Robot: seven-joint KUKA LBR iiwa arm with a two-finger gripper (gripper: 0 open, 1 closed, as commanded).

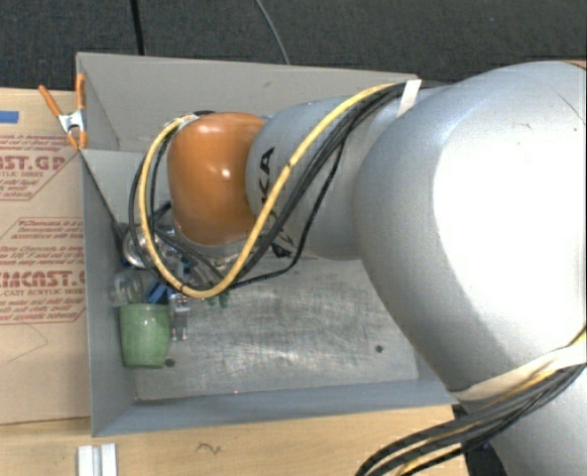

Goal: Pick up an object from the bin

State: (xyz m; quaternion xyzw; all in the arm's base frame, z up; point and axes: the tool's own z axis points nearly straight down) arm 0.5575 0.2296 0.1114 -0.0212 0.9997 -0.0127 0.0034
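Camera view looks down into a grey metal bin (313,340) whose floor is mostly bare, with its few loose things gathered along the left wall. At the far left, against that wall, lies a small heap (131,266) of clear and silvery pieces, too jumbled to name one by one, with some blue bits (159,292) just to its right. Below the heap, in the bin's lower-left corner, sits a pale green cup (145,335), rounded and soft-edged, close to both the left wall and the front wall.

Just right of the heap and just above the cup's upper right edge, the gripper (179,300) hangs low over the bin floor, so the heap and the green cup are the things nearest to it. Most of it is hidden under the wrist, and whether it is apart, together or clamped on anything cannot be told.

Above it sits the glossy orange cover (212,177) on the wrist, ringed by yellow and black cables (145,201) that loop down its left side, pass beneath it and run up to the right along the arm. The grey arm (472,226) stretches in from the right and hides the bin's right side.
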